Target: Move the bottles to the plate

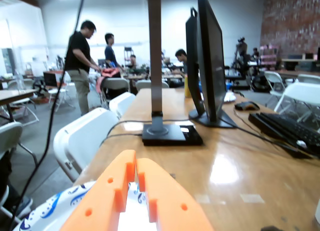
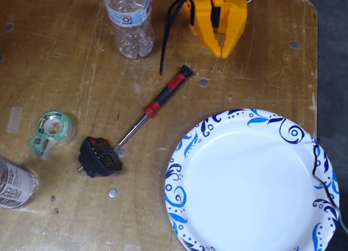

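Observation:
The plate [image 2: 187,148] is a large white paper plate with blue and navy swirls, at the lower right of the fixed view. Its rim also shows at the bottom left of the wrist view [image 1: 50,211]. A clear bottle with a pale blue label [image 2: 129,20] stands at the top, left of my gripper. The second bottle, labelled "water" [image 2: 14,184], lies at the left edge. My orange gripper [image 2: 220,51] is at the top of the table, above the plate and apart from both bottles. In the wrist view the gripper [image 1: 136,173] has its fingers together and empty.
A red and black screwdriver [image 2: 157,103], a black adapter [image 2: 99,157] and a green tape dispenser [image 2: 51,130] lie between the bottles and the plate. A black cable [image 2: 166,39] hangs beside the arm. A lamp base [image 1: 170,133], monitors [image 1: 210,66] and a keyboard [image 1: 287,131] stand on the far table.

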`<state>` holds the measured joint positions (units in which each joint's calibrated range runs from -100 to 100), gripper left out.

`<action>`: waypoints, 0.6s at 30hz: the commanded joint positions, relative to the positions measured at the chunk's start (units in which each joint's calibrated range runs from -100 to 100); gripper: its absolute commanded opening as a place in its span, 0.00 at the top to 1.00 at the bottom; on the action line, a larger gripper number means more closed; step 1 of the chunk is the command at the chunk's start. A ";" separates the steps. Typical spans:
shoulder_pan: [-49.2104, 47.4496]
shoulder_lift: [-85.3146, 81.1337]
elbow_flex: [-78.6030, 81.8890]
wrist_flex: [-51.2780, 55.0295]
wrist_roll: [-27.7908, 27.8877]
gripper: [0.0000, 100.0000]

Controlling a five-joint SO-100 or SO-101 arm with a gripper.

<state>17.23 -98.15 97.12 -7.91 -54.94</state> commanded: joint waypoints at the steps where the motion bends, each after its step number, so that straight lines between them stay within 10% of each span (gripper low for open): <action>1: 1.37 -0.50 0.54 -6.88 0.16 0.99; 11: -1.97 -0.50 0.17 -14.63 -0.05 0.98; 18: -4.13 -0.50 -10.37 4.26 0.11 0.98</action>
<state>13.95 -98.15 92.72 -11.57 -55.04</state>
